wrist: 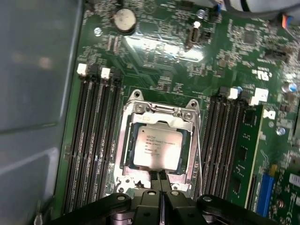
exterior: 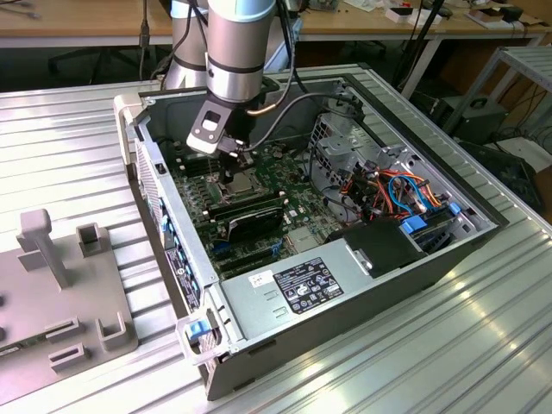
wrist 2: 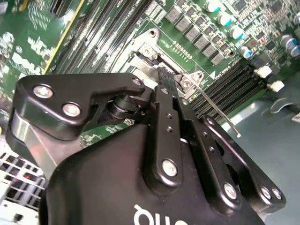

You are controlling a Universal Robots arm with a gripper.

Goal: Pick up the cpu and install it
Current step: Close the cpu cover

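One small flat square cpu (wrist: 158, 145), silver-grey metal top, lies in the square metal-framed socket (wrist: 125, 136) mid-way across the green motherboard (wrist: 154, 51), between the long black RAM slot banks (wrist: 93, 140). My black gripper (wrist: 161, 177) is pressed together and empty, tips at the socket frame's edge. Risk: any sideways drift could scrape the frame, snag the thin steel lever (wrist 2: 213, 110), or skew the chip.

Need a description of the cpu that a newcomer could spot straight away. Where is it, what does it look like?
In the open computer case, find the green motherboard and the metal socket frame between its two banks of long black memory slots. The cpu lies flat inside that frame, just past the shut gripper: the one flat silver-grey square among black slots.
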